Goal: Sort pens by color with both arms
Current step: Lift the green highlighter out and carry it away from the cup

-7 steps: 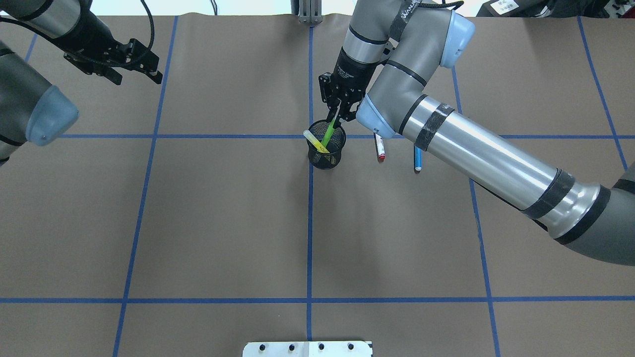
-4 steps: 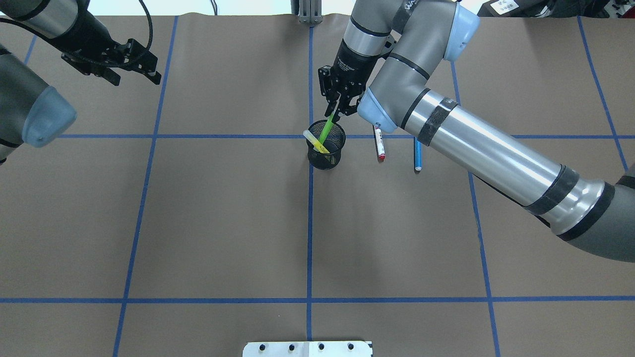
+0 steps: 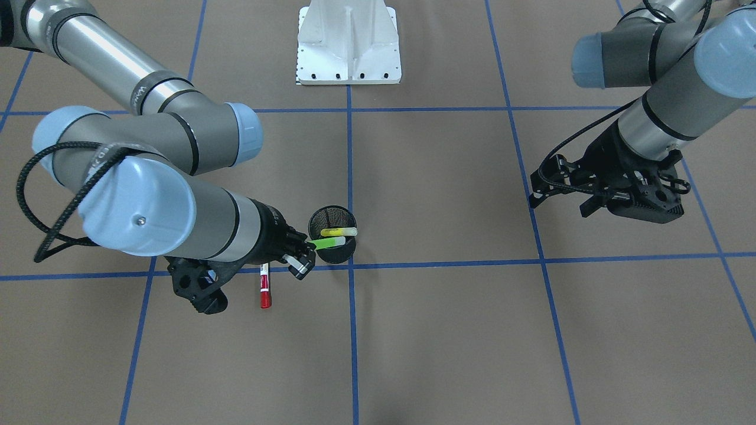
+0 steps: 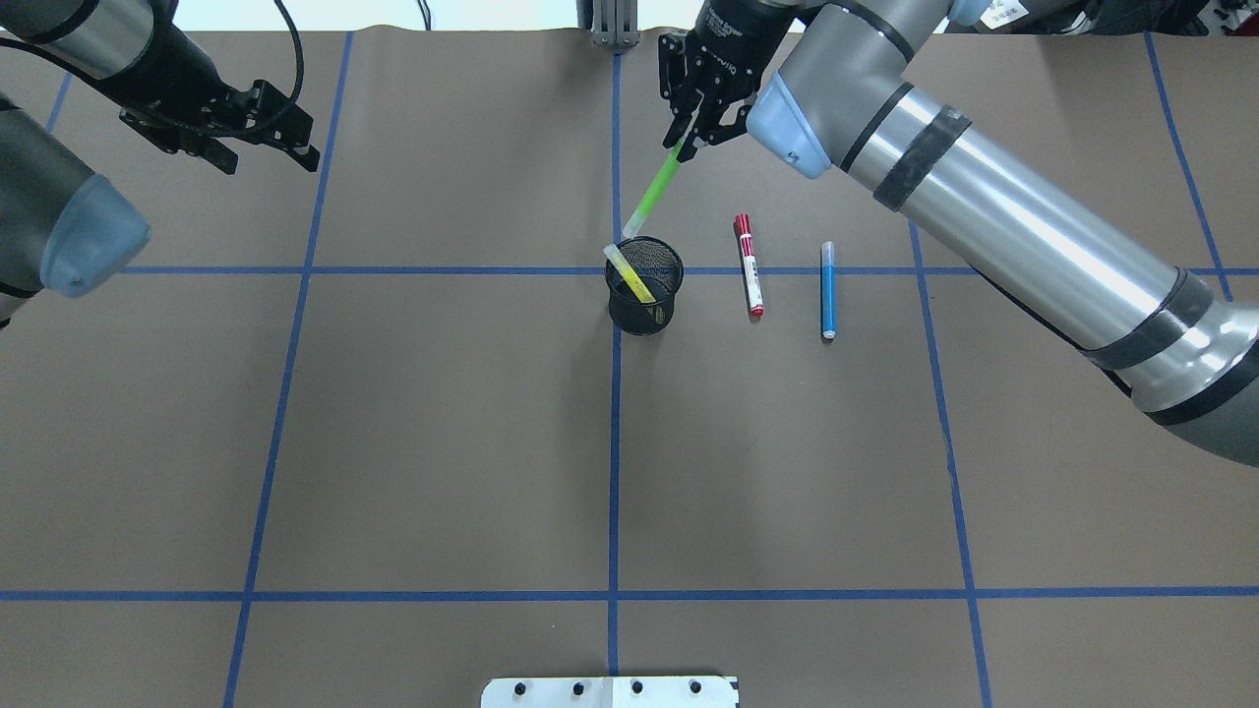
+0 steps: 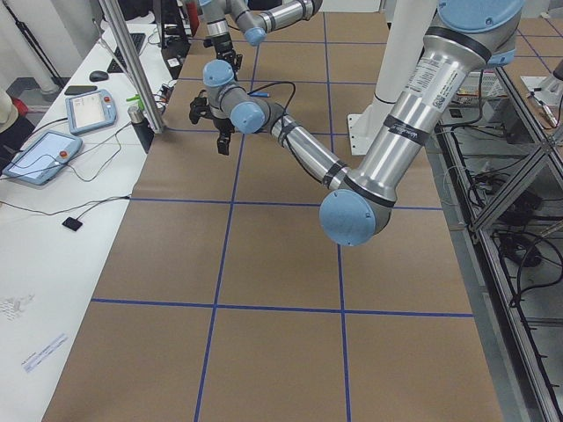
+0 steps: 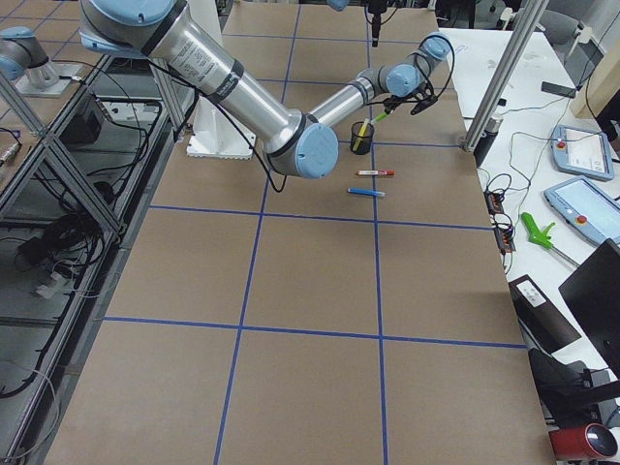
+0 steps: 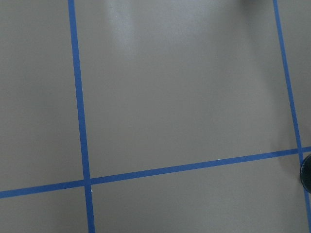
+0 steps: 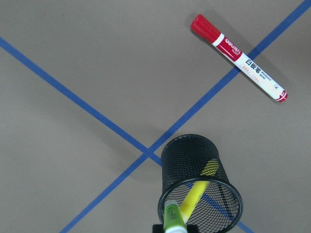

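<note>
One lime green pen (image 4: 657, 187) hangs gripped at its top by the right gripper's (image 4: 686, 147) fingers, slanting down over the mesh cup (image 4: 639, 315); the left gripper (image 4: 270, 157), fingers spread empty, is well apart.

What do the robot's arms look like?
The left arm and right arm are both fat grey-and-silver tubes. They have round light-blue joint caps, black bands, looping black cables and thin black fingers.

On the red-ended marker (image 8: 238, 57), upper right of the right wrist view, the white barrel carries the Chinese characters 白板笔; the red print beneath them is too small to read.
</note>
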Available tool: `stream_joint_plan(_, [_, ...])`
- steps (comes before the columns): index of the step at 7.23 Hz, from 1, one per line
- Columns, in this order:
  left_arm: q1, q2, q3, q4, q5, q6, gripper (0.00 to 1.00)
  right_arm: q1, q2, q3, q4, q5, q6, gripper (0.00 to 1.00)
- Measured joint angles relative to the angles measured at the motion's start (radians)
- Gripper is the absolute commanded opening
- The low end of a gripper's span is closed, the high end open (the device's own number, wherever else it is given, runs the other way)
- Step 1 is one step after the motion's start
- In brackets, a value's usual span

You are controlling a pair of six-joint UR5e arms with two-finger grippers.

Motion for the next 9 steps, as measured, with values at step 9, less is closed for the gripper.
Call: stream_joint_plan(9, [0.187, -0.397, 0.371, -0.048, 0.077, -0.487, 1.0, 0.135, -0.084, -0.147, -0.225, 0.112, -0.669, 0.26])
